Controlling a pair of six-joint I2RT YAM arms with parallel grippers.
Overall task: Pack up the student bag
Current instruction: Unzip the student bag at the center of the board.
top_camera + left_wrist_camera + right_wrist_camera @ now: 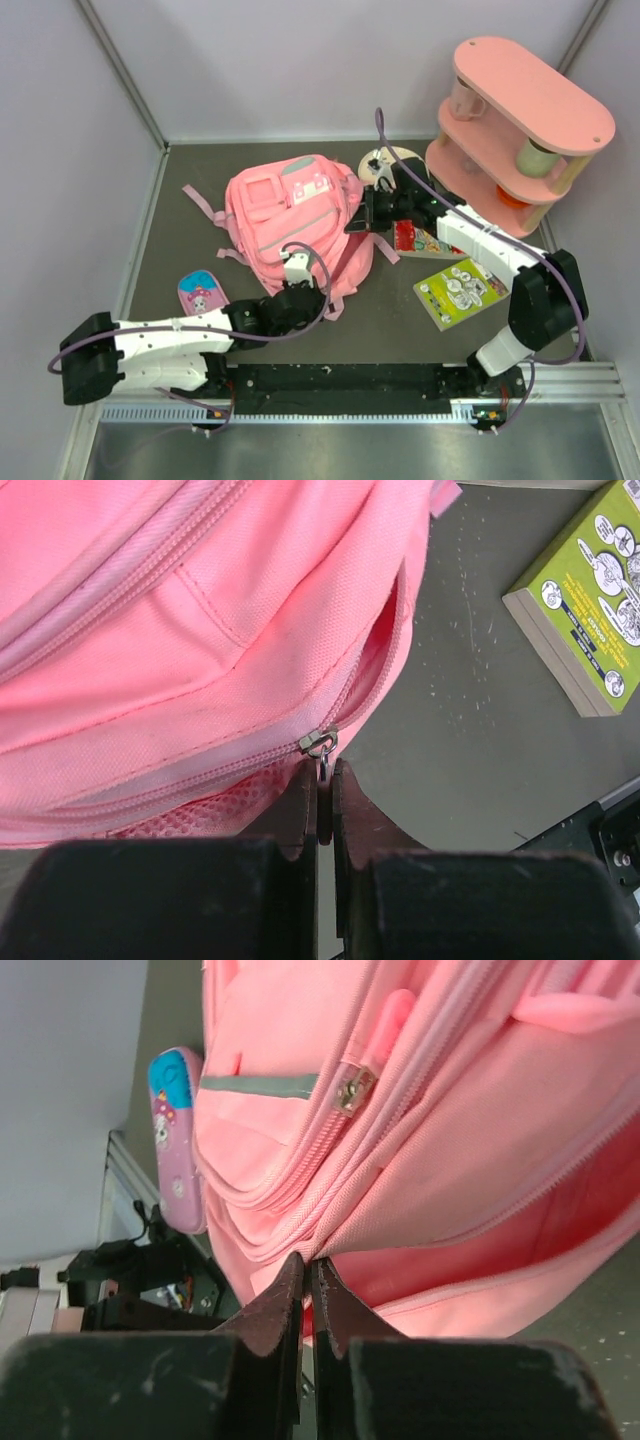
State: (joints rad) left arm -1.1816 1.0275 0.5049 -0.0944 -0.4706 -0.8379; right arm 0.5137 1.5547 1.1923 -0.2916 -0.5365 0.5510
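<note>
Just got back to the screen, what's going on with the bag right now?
Both arms are working on the pink bag. The left gripper is shut on the zipper pull, and the zip gapes open past it. The right gripper is shut too and appears to pinch the bag's fabric at a seam on the other side. The green book and the pouch lie outside the bag, not yet packed.

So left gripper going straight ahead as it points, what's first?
The left gripper is shut on the zipper pull; straight on it meets the student bag directly behind, at its part-open zipper. No free gap visible.
</note>
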